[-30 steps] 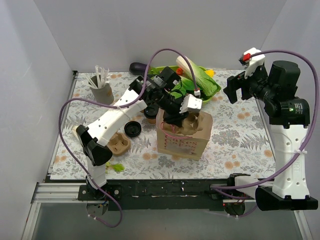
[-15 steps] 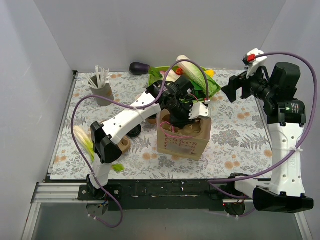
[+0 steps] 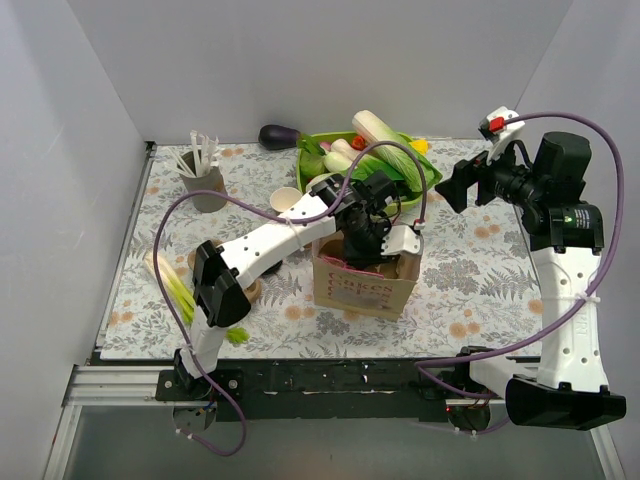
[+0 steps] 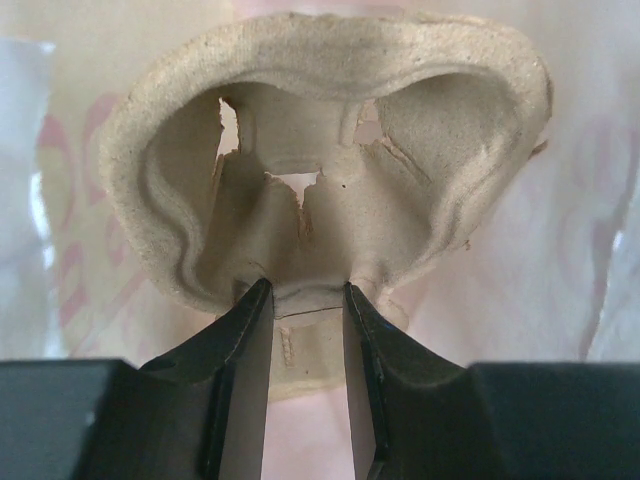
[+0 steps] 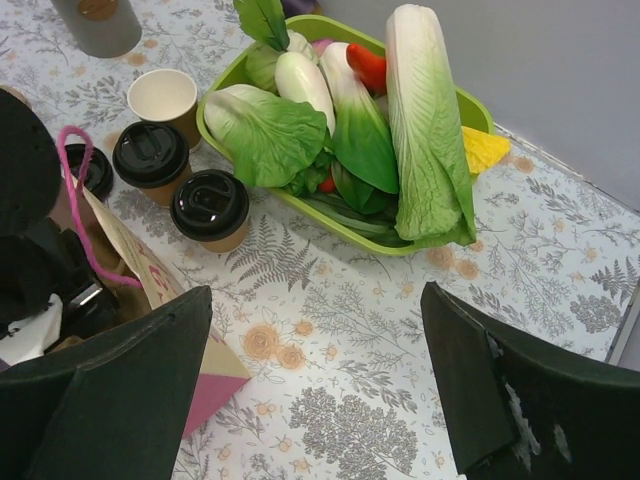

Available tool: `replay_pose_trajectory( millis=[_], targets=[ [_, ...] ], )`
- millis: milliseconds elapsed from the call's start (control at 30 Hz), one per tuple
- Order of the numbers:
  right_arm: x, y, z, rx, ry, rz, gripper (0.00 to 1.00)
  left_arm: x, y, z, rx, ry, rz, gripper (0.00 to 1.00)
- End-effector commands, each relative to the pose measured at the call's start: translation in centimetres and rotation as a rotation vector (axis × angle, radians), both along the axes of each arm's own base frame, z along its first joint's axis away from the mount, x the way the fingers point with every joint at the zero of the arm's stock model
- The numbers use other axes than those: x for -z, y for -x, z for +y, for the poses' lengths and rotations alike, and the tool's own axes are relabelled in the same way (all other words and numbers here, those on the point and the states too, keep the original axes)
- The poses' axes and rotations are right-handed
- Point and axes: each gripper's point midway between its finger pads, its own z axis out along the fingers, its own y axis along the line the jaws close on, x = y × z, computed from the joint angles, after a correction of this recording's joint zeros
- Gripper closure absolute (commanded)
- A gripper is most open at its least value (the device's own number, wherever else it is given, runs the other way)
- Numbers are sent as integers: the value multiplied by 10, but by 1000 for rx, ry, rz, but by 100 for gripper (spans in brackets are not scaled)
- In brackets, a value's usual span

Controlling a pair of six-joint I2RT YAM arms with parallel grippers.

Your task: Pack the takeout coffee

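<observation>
While clenched on a tab at the rim of the moulded-pulp cup tray [image 4: 330,190], the left gripper [image 4: 305,290] has both fingers [image 4: 245,330] pressed to the pulp, grasping it. Tray hangs inside the paper bag [image 3: 365,285], pale pink-printed bag walls on all sides in the wrist view. Left arm reaches from the near left over the bag's open top at mid-table.

Right gripper [image 5: 315,300] is released, fingers [image 5: 130,370] spread wide, nothing between them. It hangs above the table [image 3: 480,270], right of the bag and well apart from it, pointing left and down.

Takeout coffee, all outside the bag:
- lidded coffee cup [image 5: 150,158] and second lidded cup [image 5: 210,205], upright, side by side, between the bag's far side and the near-left rim of the green vegetable tray [image 5: 300,205]
- open paper cup [image 3: 287,203], no lid, upright, just left of the green tray
- loose black lid [image 5: 95,172] beside the bag's pink handle [image 5: 72,190]; can't tell what it sits on

Grey cup of white sticks [image 3: 205,185] stands far left.
</observation>
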Motion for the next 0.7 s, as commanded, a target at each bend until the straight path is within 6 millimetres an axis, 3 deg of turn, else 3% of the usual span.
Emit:
replay_pose_trajectory(
  millis=[0,233,667],
  targets=[
    [-5,6,5,-35,-16,-25,8,13,7,11,25,-72,10,100],
    [2,5,6,-39,-17,-10,8,38,6,19,45,-149,20,100],
    [14,8,9,-54,-35,27,8,67,10,18,61,-204,71,100]
  ],
)
